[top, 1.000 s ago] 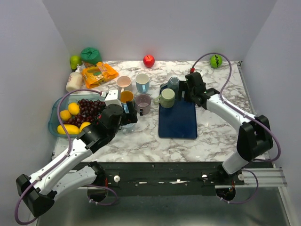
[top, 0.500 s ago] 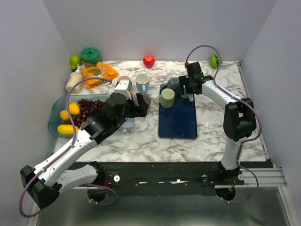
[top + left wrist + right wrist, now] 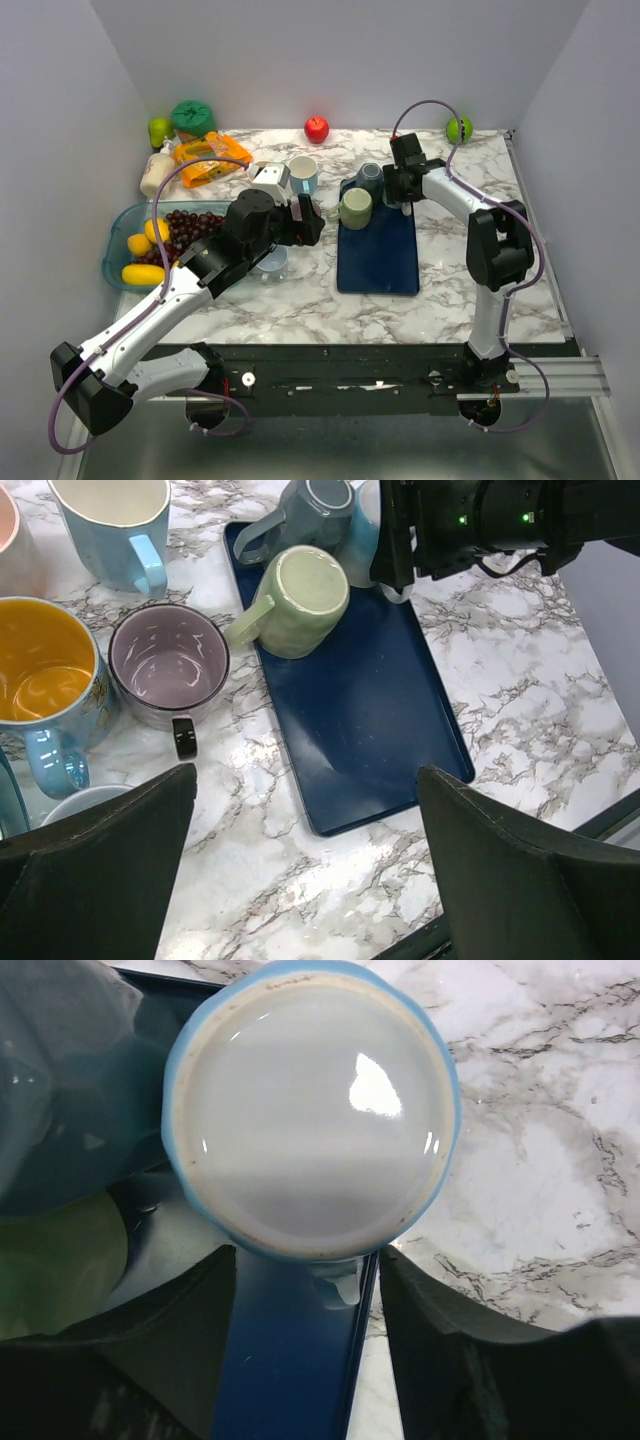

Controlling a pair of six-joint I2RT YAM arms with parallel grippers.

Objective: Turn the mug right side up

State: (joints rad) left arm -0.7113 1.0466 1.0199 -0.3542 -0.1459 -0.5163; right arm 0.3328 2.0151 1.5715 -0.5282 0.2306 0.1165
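A light blue mug (image 3: 310, 1120) stands upside down at the back right of the dark blue tray (image 3: 378, 260), its white base facing the right wrist camera. My right gripper (image 3: 305, 1260) is closing on it, with a finger on each side near its handle. A green mug (image 3: 300, 600) and a grey-blue mug (image 3: 315, 505) sit overturned on the same tray. My left gripper (image 3: 305, 810) is open and empty, high above the marble by the tray's front left corner.
Upright mugs stand left of the tray: purple (image 3: 168, 665), orange-lined blue (image 3: 40, 675) and light blue (image 3: 110, 515). A fruit basket (image 3: 115, 262) is at the left. A red apple (image 3: 316, 128), a green ball (image 3: 458, 129) and an orange bag (image 3: 208, 158) lie at the back.
My left gripper has risen and swung right from the cups toward the tray. My right gripper has moved to the tray's back edge, at the upside-down light blue mug.
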